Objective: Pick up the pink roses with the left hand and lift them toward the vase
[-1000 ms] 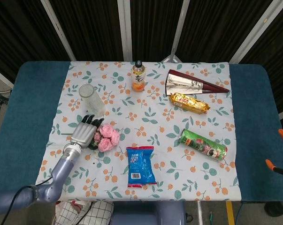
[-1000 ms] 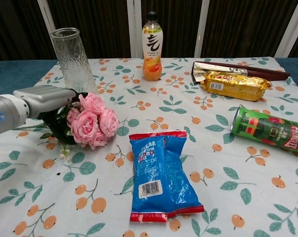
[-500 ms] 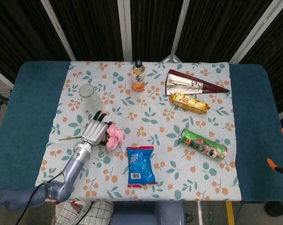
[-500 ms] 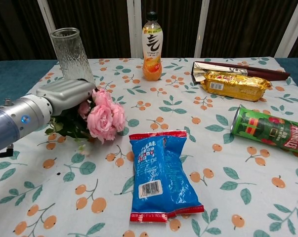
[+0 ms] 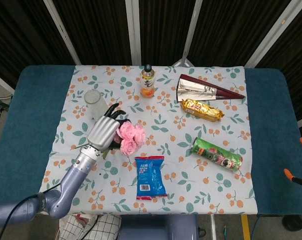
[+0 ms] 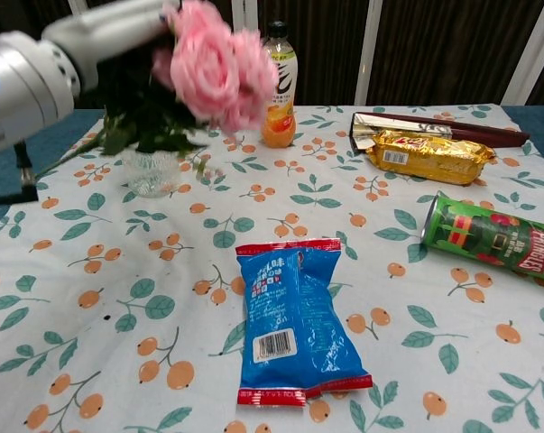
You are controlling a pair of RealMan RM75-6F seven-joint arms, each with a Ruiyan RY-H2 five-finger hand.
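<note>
Here the left robot hand (image 5: 104, 132) grips the pink roses (image 5: 130, 137), raised off the tabletop (image 5: 30, 115) just beside the glass vase (image 5: 94, 100); an orange drink bottle (image 5: 147, 81) and a blue snack bag (image 5: 150, 176) sit nearby.

1. Setting: a staged robot test area, not a home.
2. Evidence: dark panels (image 5: 156, 30) with pale struts (image 5: 132, 30) enclose the rear.
3. The surface (image 5: 25, 115) carries blue padding beneath a fruit-print cloth (image 5: 166, 135).
4. Cable (image 5: 10, 220) trails at the front edge.
</note>
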